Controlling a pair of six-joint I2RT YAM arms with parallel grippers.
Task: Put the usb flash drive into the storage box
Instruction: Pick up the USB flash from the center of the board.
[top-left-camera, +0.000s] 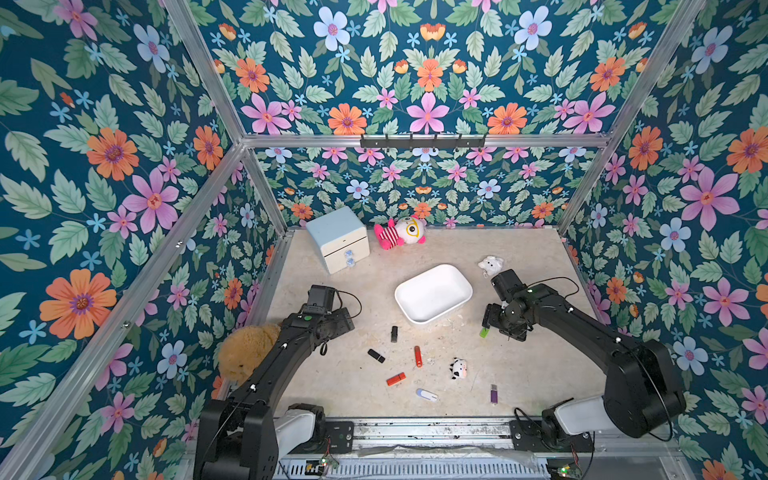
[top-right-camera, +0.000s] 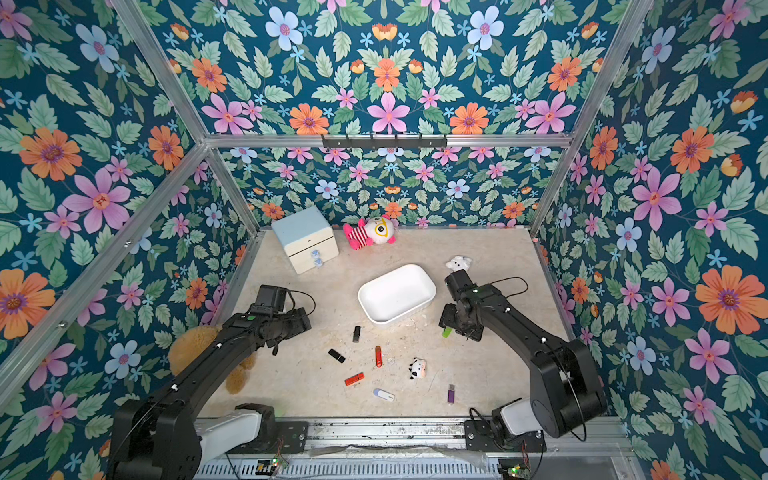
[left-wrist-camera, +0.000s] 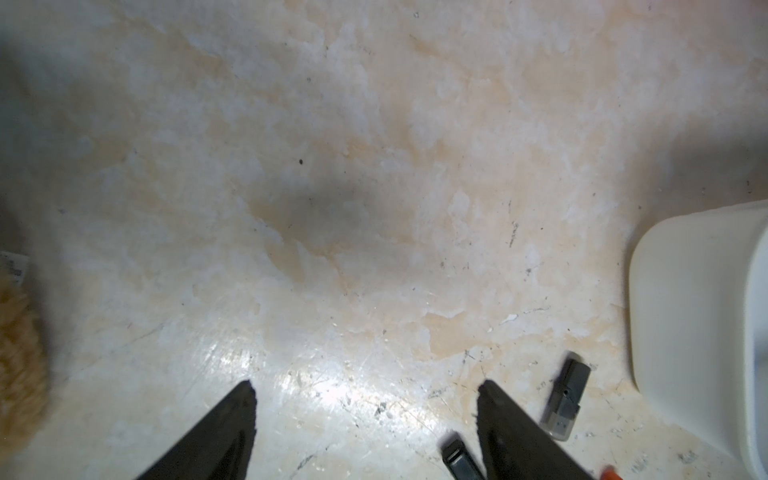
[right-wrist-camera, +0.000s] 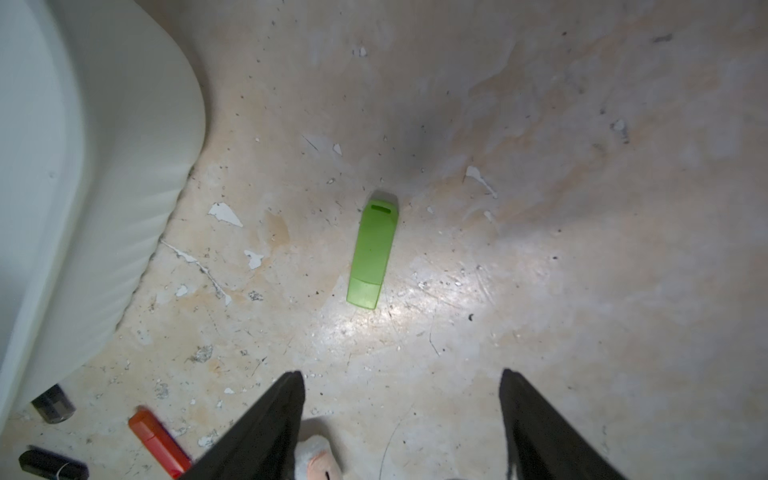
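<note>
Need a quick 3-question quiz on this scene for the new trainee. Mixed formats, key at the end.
1. True or false: the storage box already holds a flash drive.
2. In the right wrist view, how do the right end effector and the green flash drive stand? A) It is shut on the drive. B) It is open, and the drive lies on the table ahead of it. C) Both are inside the box.
3. Fill in: the left end effector is ___ and holds nothing.

Key: 1 false; 2 B; 3 open.
</note>
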